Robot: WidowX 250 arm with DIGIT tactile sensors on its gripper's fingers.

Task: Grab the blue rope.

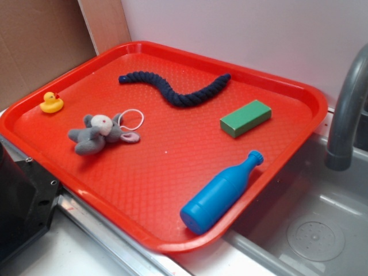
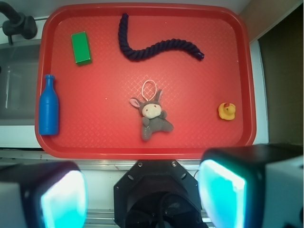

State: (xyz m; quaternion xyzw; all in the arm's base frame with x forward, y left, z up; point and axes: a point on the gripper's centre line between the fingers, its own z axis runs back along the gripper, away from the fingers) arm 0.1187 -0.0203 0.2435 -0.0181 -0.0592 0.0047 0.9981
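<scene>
The blue rope (image 1: 178, 90) is a dark navy twisted piece lying in a wave at the far side of the red tray (image 1: 172, 241). In the wrist view the blue rope (image 2: 156, 48) lies near the top of the tray (image 2: 142, 149). My gripper (image 2: 142, 197) hangs high above the robot base, off the near edge of the tray and far from the rope. Its jaws stand wide apart with nothing between them; the teal pads (image 2: 223, 190) show at both lower corners. The gripper does not show in the exterior view.
On the tray lie a bright blue plastic bottle (image 1: 221, 192), a green block (image 1: 245, 118), a grey plush toy (image 1: 100, 134) with a white loop, and a yellow duck (image 1: 51, 103). A sink (image 1: 310, 230) and grey faucet (image 1: 345, 109) are to the right. The black robot base (image 2: 159, 194) is below.
</scene>
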